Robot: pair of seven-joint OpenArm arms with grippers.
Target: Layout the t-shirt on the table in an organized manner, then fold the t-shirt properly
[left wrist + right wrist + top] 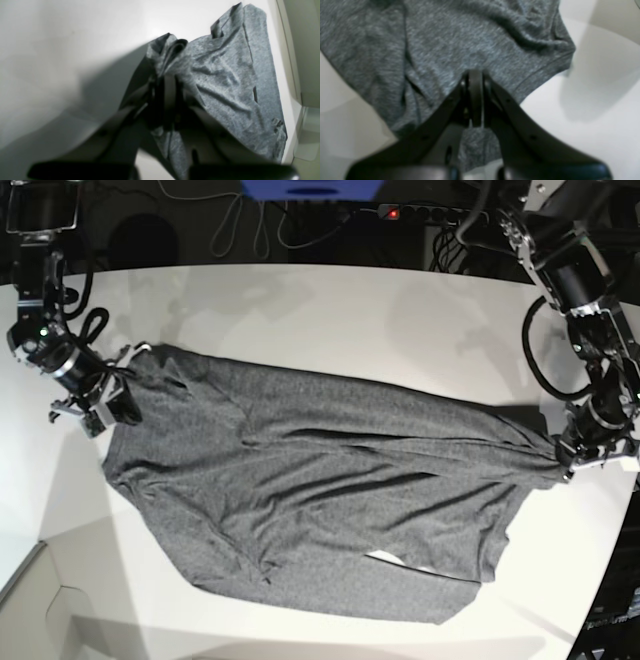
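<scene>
Left wrist view: our left claw (167, 82) pinches a bunched corner of the t-shirt (225, 82). Right wrist view: our right claw (475, 97) is shut and empty above the cloth. Base view: it spans the surface (300, 310); no readable writing.

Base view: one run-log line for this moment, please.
stage: spreading | shirt: stretched across table, wrinkled, unfolded | left pincer: shut on shirt | right pincer: shut, empty, above shirt
</scene>
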